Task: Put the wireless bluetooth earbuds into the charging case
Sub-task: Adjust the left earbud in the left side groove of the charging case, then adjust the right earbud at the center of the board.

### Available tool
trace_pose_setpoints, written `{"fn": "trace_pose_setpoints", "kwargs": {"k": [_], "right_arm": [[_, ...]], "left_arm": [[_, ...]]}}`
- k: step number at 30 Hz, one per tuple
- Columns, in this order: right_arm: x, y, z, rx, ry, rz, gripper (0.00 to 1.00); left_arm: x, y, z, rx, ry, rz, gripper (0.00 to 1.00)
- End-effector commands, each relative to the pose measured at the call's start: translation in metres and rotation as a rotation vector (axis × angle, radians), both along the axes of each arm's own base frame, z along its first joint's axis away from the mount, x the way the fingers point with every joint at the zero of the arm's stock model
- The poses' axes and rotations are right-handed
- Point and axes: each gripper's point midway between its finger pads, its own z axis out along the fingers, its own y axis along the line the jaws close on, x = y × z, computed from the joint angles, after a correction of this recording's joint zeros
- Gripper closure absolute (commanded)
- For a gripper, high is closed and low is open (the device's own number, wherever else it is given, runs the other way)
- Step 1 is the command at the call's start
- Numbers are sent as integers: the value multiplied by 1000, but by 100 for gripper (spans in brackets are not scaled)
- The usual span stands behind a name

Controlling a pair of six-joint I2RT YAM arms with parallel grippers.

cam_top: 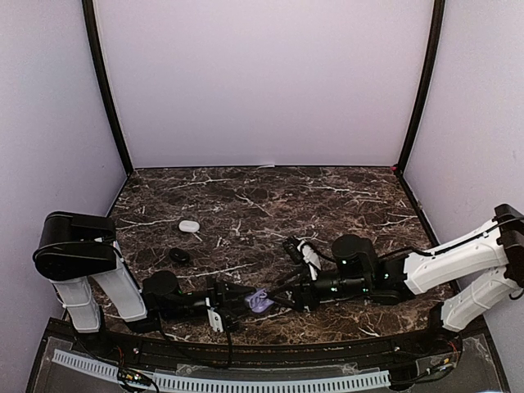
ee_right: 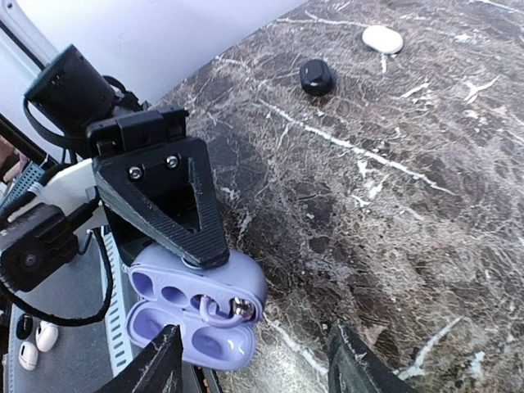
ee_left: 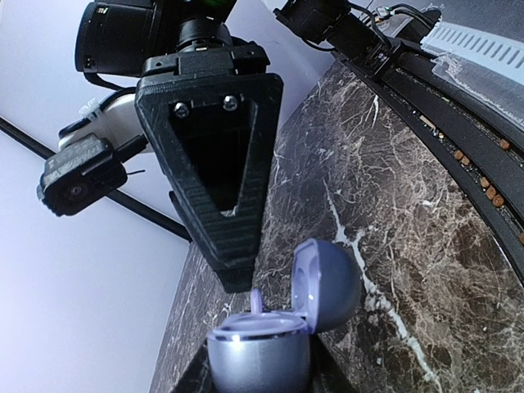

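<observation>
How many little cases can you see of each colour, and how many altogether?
purple open plastic charging case: 1
white pebble-shaped closed case: 1
black pebble-shaped closed case: 1
Total: 3
</observation>
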Motion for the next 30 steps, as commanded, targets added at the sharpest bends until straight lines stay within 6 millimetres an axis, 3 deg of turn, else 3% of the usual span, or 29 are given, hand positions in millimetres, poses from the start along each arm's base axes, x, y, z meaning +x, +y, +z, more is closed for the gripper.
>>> {"fn": "trace_pose_setpoints", "kwargs": {"k": [1,6,14,21,30], "right_arm": [[9,-12,18,85,-13,-47,42],[27,-40,13,48,-16,-174,46],[70,-110,9,-80,-46,-488,57],[108,-182,5,-229,10,-722,62],[137,-238,-14,-249,159,-868,63]], "left_arm": [[-4,3,55,-205,-76,-15,98],[-4,3,55,-210,-62,-17,98],[-10,2,63,-244,5,-64,98],[-17,2,60,-229,206,-201,98],[-24,-3,52,-155,406,-355,98]]}}
